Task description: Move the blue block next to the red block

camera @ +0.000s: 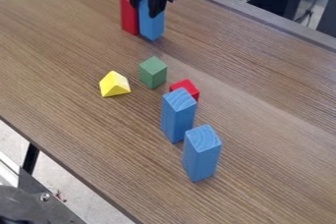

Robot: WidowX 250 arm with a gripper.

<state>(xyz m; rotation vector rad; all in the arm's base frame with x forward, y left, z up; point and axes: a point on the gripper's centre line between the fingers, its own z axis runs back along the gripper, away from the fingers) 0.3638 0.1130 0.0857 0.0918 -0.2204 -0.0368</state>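
Spreading across most of the view, the brown wooden table [263, 144] runs at a slant, its far edge crossing the upper right. The black gripper [145, 11] hangs down from the top edge, a little left of centre, clamped on the upper part of a blue block [152, 27]. That block is upright near the table's far side, right beside a tall red block [128, 16], which stands just to its left in the view; whether the two touch, I cannot tell.

Two more tall blocks stand nearer the camera: the front blue block [201, 156], right of centre, and the middle blue block [177, 117], just behind it and slightly left. Between these and the gripped block sits a green block [153, 73], with a yellow wedge [115, 85] near it on the left. A small red block [186, 88] lies behind the middle blue block, partly hidden by it.
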